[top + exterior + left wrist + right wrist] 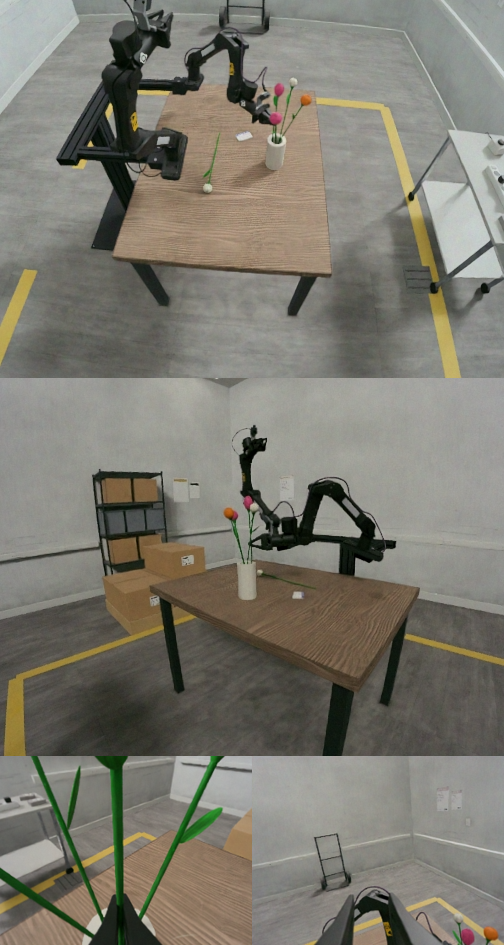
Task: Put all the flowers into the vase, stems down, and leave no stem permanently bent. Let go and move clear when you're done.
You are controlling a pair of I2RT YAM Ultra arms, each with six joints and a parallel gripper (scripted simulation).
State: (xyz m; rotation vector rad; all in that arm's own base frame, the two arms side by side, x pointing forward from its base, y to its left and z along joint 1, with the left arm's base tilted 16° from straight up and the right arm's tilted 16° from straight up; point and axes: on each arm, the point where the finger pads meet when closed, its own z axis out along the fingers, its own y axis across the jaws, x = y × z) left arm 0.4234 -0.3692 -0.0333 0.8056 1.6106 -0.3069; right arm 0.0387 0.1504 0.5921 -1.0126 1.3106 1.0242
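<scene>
My left claw point(272, 121) point(251, 543) point(119, 899) is clenched on the stem of a tall pink flower point(279, 89) point(248, 502) point(117, 840) point(468, 936), bloom above my fingertips. The vase point(275, 154) point(247, 583) point(148, 926) sits just below them, and the stem runs nearly upright towards its mouth. That line is what matters: I judge any last lowering should go straight down it, then I should open and back away without dragging the neighbouring stems point(295, 118) point(239, 540) point(167, 857) – a sideways pull could bend one.

A loose white flower point(207, 188) point(260, 572) lies flat on the table point(240, 230) point(320, 628) point(194, 870) point(368, 938), below my left claw, back towards the arm bases and over to my right. Its long axis crosses in front of me, bloom to the right, cut end to the left – nearer that end, my left claw seems the closer one. My right claw point(167, 22) point(264, 443) point(371, 899) is high and away, parted somewhat with nothing in it.
</scene>
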